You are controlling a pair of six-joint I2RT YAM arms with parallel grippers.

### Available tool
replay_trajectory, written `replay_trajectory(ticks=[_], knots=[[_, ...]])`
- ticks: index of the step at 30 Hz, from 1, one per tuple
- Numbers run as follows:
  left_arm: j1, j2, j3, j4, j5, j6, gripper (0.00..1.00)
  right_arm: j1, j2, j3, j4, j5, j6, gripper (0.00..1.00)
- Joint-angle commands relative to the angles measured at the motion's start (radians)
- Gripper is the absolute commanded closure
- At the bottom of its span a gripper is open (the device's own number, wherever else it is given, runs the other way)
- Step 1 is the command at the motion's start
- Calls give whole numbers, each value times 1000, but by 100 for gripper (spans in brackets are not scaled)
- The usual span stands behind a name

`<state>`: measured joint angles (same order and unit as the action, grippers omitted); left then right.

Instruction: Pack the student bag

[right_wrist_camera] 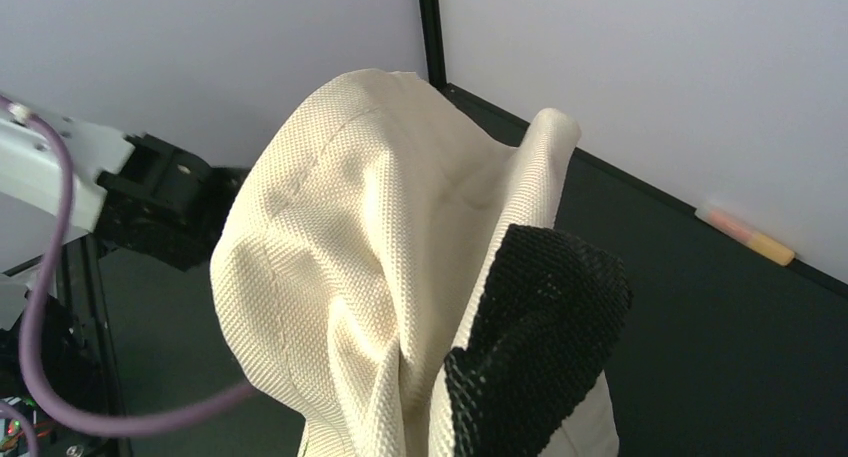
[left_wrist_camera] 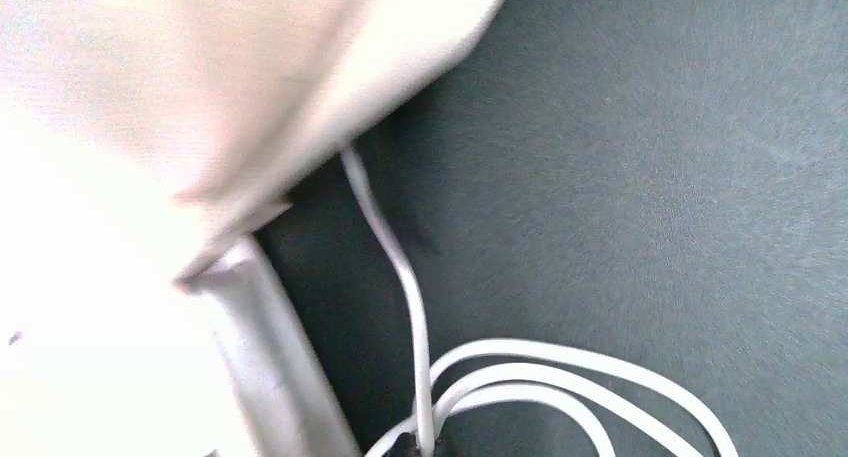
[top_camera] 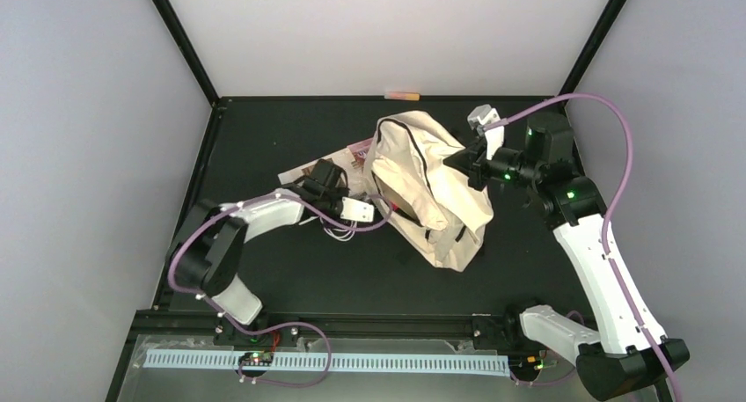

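Black table [top_camera: 290, 279], white walls: the student bag [top_camera: 431, 186] sits mid-table, its top fabric pinched by my right gripper [top_camera: 471, 166]. My left gripper [top_camera: 374, 210], fingers pressed together, is at the white cable [left_wrist_camera: 410, 297]; whether it holds the cable I cannot tell. I judge this the loading step. Next, the cable must go into the bag.

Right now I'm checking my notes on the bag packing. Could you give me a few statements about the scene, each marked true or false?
1. The student bag lies untouched. False: the right gripper has its jaws shut on the bag's fabric.
2. A white cable lies looped on the black table. True.
3. The orange-pink stick is inside the bag. False: it lies against the far wall, apart from the bag.
4. Some printed paper shows at the bag's left side in the top view. True.
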<state>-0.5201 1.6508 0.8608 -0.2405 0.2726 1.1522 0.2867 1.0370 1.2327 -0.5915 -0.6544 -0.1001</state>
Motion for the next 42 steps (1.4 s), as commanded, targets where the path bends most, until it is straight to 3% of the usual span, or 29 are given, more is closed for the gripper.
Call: replay_trajectory(ticks=[1, 7, 16, 22, 33, 42], knots=[[51, -204, 21, -82, 102, -138, 98, 8, 15, 55, 26, -71, -13, 99], [135, -322, 269, -412, 178, -332, 99, 45, 78, 138, 8, -114, -20, 99], [152, -476, 612, -812, 164, -377, 98, 61, 166, 225, 12, -116, -34, 99], [152, -507, 549, -834, 215, -340, 98, 61, 187, 287, -1, 92, -2, 99], [125, -484, 937, -870, 489, -555, 98, 62, 211, 234, 73, -167, -18, 99], [34, -377, 1032, -675, 478, -594, 98, 62, 237, 257, 76, -192, 9, 99]])
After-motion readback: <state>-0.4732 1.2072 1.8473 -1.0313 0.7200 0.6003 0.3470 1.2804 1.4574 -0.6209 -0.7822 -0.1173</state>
